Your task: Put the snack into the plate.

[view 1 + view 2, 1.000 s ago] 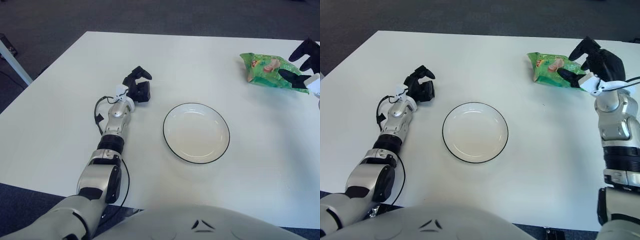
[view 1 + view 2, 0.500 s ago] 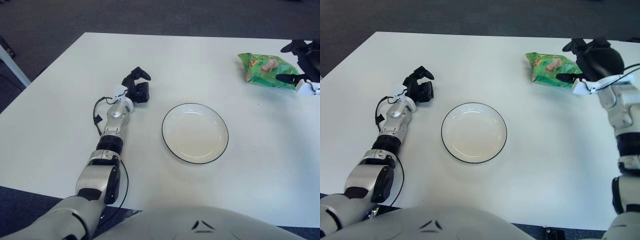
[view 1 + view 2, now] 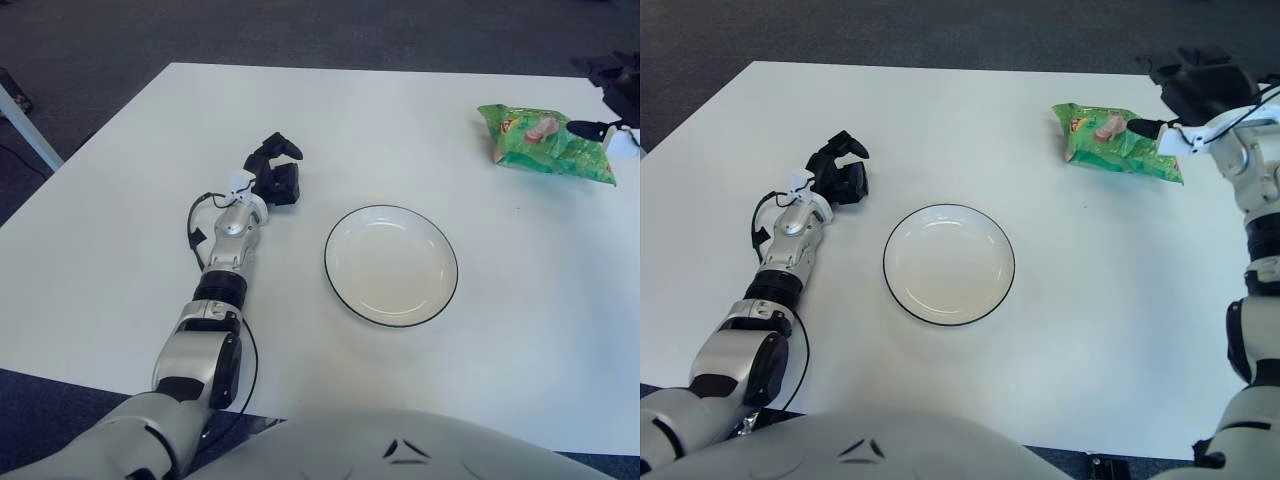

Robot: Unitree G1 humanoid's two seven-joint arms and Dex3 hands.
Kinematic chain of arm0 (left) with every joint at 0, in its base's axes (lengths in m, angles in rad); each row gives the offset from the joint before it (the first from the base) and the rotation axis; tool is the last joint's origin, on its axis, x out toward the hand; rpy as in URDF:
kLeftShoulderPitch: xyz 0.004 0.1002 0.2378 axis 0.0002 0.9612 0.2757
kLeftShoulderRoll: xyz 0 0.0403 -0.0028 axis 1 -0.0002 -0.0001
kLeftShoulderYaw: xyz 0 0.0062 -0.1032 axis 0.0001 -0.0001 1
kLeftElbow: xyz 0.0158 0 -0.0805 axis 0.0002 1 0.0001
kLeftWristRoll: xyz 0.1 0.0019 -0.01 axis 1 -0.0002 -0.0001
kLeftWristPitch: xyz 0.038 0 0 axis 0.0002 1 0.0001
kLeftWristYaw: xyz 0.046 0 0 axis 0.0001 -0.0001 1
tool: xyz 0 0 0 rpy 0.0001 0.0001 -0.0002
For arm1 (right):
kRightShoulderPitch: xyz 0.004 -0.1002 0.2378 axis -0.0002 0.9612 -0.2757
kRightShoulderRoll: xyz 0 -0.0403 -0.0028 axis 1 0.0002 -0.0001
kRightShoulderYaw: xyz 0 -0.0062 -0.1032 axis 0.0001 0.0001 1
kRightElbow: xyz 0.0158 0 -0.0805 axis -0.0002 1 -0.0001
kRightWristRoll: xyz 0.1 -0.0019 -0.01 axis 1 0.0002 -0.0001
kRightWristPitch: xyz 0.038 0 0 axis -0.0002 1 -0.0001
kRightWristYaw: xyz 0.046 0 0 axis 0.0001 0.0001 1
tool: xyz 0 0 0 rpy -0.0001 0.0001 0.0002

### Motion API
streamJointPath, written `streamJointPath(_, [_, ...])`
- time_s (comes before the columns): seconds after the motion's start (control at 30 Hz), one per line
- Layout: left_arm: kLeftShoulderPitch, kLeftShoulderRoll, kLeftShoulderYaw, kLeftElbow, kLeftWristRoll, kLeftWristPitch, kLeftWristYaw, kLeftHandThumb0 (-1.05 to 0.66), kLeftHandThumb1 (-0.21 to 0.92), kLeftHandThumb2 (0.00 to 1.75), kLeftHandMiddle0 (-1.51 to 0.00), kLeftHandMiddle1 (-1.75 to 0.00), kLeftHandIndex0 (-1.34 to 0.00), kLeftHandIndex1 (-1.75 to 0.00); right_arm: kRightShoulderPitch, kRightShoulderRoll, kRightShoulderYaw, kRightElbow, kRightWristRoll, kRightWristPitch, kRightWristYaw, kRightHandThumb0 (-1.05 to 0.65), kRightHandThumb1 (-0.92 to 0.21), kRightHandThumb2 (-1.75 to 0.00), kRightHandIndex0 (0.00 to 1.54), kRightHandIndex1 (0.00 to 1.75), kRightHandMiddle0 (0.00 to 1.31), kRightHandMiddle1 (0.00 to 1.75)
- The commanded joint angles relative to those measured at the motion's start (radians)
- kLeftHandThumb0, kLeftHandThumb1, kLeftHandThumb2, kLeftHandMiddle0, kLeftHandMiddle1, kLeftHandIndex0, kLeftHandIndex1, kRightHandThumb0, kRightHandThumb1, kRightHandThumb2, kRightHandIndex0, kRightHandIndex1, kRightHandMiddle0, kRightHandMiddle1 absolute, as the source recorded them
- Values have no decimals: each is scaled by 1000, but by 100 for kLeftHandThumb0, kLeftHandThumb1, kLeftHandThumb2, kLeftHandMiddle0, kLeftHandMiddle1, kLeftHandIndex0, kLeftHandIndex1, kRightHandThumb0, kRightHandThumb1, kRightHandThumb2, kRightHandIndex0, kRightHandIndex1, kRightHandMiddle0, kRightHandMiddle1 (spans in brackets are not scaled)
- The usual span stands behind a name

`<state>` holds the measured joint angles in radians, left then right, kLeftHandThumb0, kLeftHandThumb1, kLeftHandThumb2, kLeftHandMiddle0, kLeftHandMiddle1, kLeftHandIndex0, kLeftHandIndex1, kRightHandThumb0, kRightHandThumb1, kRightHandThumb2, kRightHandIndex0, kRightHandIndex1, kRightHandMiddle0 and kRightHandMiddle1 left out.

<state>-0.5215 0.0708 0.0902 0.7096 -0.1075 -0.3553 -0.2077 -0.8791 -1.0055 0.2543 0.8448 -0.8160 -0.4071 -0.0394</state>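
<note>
While the white table (image 3: 1060,330) holds an empty plate (image 3: 949,265), the green snack bag (image 3: 1116,143) lies well right and beyond it, ungrasped. Right hand (image 3: 1196,88) hovers there, fingers spread; left hand (image 3: 839,170), curled and empty, shows left of the plate.

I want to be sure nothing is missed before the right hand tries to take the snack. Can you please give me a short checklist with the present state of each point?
1. Snack bag lies free on the table, nothing on top of it: ok.
2. Right hand has a grasp on the bag: not ok; it is at the bag's far right end, one finger over its edge, not closed on it.
3. Plate holds nothing: ok.
4. Way from bag to plate has no obstacle: ok.
5. Left hand is away from the plate, to its left: ok.
6. Finger touches the bag: cannot tell.
</note>
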Motion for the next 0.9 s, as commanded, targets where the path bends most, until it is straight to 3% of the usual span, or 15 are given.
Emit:
streamJointPath(0.0, [81, -13, -7, 35, 8, 31, 1, -45, 39, 122, -109, -175, -55, -175, -53, 22, 36, 62, -15, -2, 9, -105, -92, -105, 0, 0, 0, 0])
streamJointPath(0.2, [89, -15, -8, 22, 5, 30, 1, -45, 39, 123, -109, -175, -55, -175, -156, 61, 89, 170, -18, 11, 58, -105, -92, -107, 0, 0, 0, 0])
streamJointPath(0.57, [108, -13, -13, -6, 3, 39, -8, -45, 40, 121, -109, -175, -55, -175, -263, 127, 149, 304, -2, 25, 130, -105, -92, -113, 0, 0, 0, 0])
streamJointPath(0.87, [122, -15, -17, -29, -1, 39, -13, -45, 41, 120, -108, -175, -54, -175, -259, 192, 171, 381, 21, 43, 142, -105, -92, -116, 0, 0, 0, 0])
